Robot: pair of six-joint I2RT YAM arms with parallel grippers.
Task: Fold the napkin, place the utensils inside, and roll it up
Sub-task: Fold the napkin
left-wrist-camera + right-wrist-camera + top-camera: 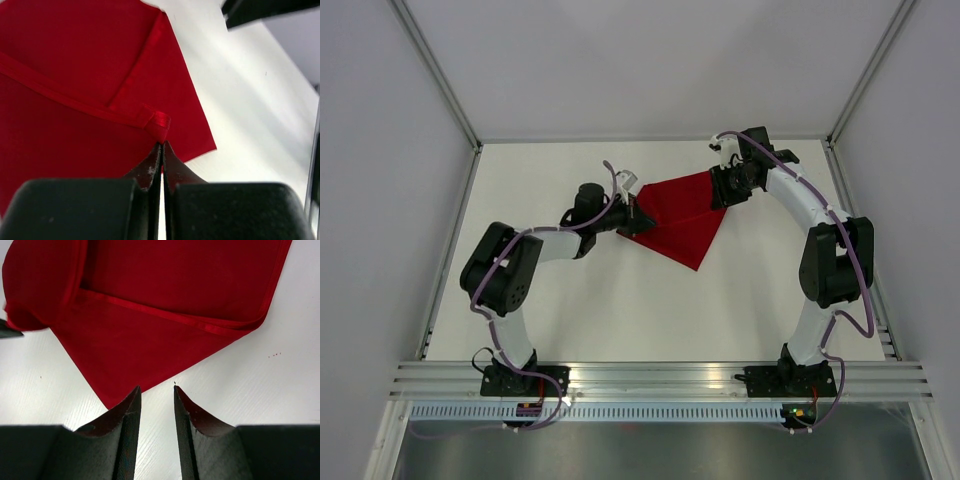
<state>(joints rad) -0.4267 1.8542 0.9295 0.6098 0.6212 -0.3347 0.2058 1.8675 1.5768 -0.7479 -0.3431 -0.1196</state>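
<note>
Near the middle of the table [570, 310], the left gripper [161, 146] is pressed together on a hemmed corner of the napkin [682, 222]. This red cloth lies partly folded between both arms, and its fold line runs from one gripper toward the other. The right gripper [156, 390] has its fingers apart and holds nothing; a free napkin corner is just ahead, so I judge this arm is nearer to it. No writing is readable

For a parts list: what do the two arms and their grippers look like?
Both the left arm and right arm have white tubular links and bulky black joint housings, with purple cables looped alongside. The left gripper and right gripper carry black wedge-shaped fingers tapering to thin tips, inner faces finely ridged.
</note>
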